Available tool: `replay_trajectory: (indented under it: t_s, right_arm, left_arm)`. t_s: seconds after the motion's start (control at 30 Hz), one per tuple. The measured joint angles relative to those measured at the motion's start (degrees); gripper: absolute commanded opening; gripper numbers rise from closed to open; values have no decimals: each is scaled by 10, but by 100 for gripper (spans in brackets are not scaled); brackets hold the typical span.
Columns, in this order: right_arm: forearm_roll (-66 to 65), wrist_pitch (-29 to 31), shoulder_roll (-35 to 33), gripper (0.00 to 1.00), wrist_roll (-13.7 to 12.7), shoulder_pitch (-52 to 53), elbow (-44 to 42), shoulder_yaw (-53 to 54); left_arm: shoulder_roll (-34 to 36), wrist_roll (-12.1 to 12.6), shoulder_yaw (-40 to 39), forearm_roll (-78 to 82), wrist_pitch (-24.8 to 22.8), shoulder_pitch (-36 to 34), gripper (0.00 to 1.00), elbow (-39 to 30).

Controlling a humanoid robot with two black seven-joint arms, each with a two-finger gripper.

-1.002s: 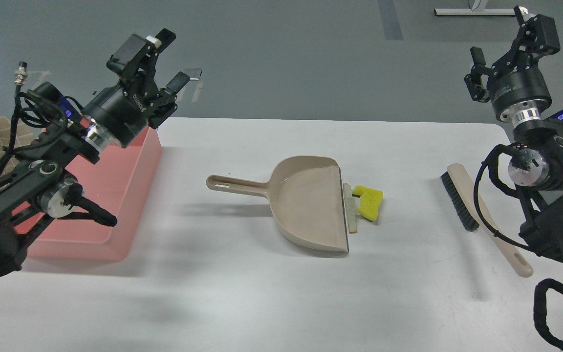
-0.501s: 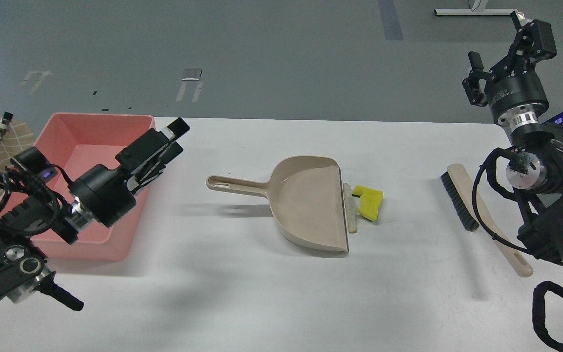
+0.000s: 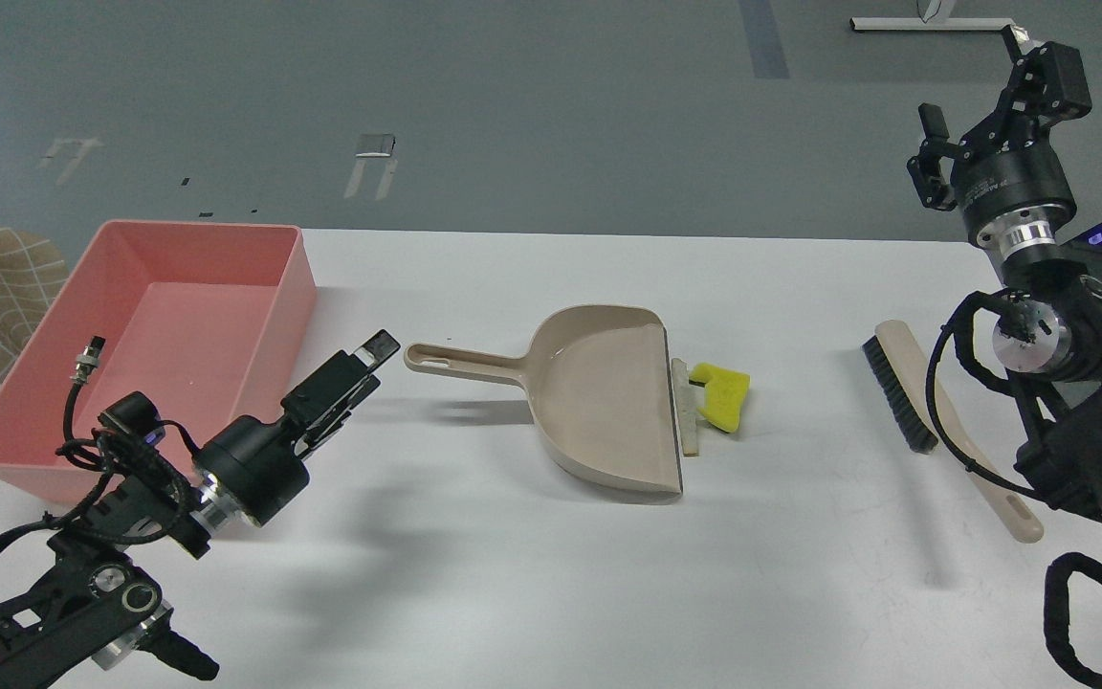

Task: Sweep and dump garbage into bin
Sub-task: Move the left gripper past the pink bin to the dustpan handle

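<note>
While the left gripper [image 3: 369,352] is hovering low near the dustpan [image 3: 599,402] handle, fingers spread apart, garbage [image 3: 712,397] is lying against the pan's lip on the bench [image 3: 513,574], pink bin [image 3: 168,335] sitting far left, right gripper [image 3: 991,100] hanging raised, fingers spread, brush [image 3: 943,435] lying beneath.

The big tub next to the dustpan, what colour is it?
The tub is pink all over, inside and out. The head view shows it best.

Left arm low, reaching forward and right from the lower-left corner — left hand [image 3: 371,352] seen near edge-on, fingers can't be separated. Right arm upright along the right edge — right hand [image 3: 991,105] raised high, fingers spread apart, holding nothing.
</note>
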Motion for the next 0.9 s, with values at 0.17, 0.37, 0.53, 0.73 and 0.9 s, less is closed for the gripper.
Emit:
replay_trajectory:
  t_s: [0.17, 0.37, 0.53, 0.73, 0.9]
  right_arm:
    - [0, 0, 0, 100, 0, 0, 0, 0]
    - [0, 0, 0, 100, 0, 0, 0, -1]
    - [0, 0, 0, 100, 0, -1, 0, -1]
    - [0, -2, 0, 100, 0, -1, -1, -1]
    - [0, -2, 0, 100, 0, -1, -1, 0]
  left_arm:
    - [-40, 0, 0, 0, 0, -8, 98, 51]
    - [-72, 1, 0, 0, 0, -17, 98, 75]
    - [-92, 4, 5, 1, 1, -19, 98, 77]
    - [-111, 5, 39, 2, 18, -50, 98, 112]
    - [-130, 5, 63, 2, 30, -77, 98, 147]
